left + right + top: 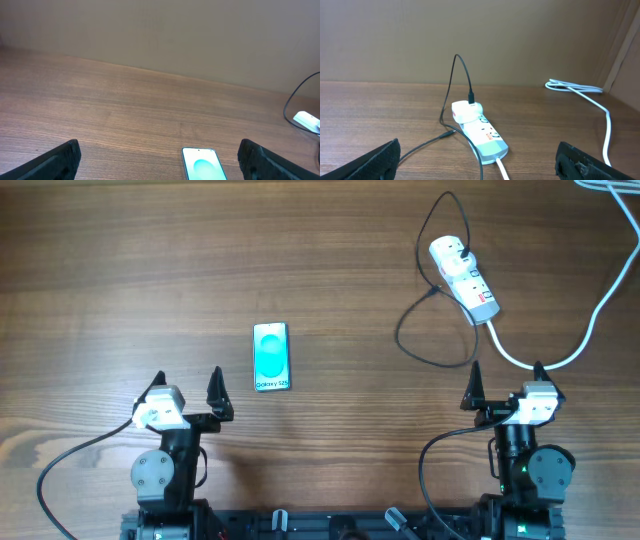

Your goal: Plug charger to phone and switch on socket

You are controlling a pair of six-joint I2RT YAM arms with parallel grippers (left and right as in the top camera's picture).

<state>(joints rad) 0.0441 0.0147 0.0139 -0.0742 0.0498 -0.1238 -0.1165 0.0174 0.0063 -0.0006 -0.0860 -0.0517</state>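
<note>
The phone [271, 357] lies flat on the table, cyan screen up, just ahead and to the right of my left gripper [188, 385], which stands open and empty. In the left wrist view the phone [202, 164] sits between the fingers, nearer the right one. The socket [467, 280] lies at the back right with the charger's white plug block [447, 252] in its far outlet. The charger's black cable [415, 350] loops over the table, its connector tip [433, 292] loose beside the socket. My right gripper [506, 380] is open, short of the socket [487, 137] and the tip [448, 133].
The socket's thick white cord [600, 305] curves from the strip past my right gripper and off the back right corner. It also shows in the right wrist view as a white cord [580, 92] by the wall. A plain wall stands behind the table.
</note>
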